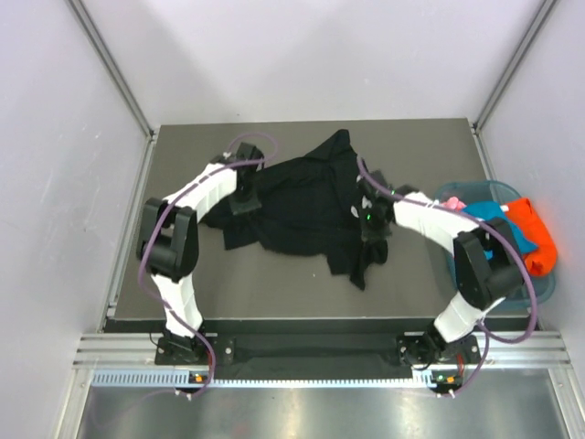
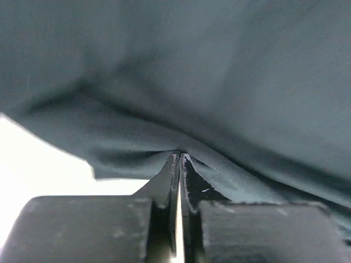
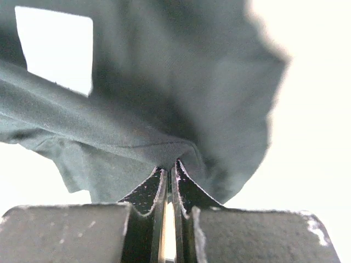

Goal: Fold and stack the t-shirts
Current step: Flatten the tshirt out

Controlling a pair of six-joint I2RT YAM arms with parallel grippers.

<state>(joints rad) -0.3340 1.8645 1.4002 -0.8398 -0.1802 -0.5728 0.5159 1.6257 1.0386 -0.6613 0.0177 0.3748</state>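
Pale wall panels [image 1: 55, 183] enclose a dark grey worktop [image 1: 274, 293]. 1 black t-shirt [image 1: 302, 197] lies crumpled and partly spread across the middle of the worktop. It reaches toward the far edge, and 1 narrow fold trails toward the near side on the right.

My left end effector [image 1: 245, 203] is positioned at the left edge of the black t-shirt. In the left wrist view, its 2 fingers [image 2: 164, 181] are pressed together, with a fold of the dark cloth pinched between the tips.

My right end effector [image 1: 373, 219] is positioned at the right side of the same garment. In the right wrist view, its 2 fingers are likewise closed on a ridge of the cloth, which fills most of that view against a bright background.

1 translucent blue-green basket [image 1: 477, 187] stands at the right edge of the worktop. It holds 3 garments:
- 1 orange t-shirt [image 1: 535, 233], draped over the right rim;
- 1 teal-blue t-shirt [image 1: 498, 219], beside the orange one;
- 1 pink t-shirt [image 1: 454, 203], at the left side.
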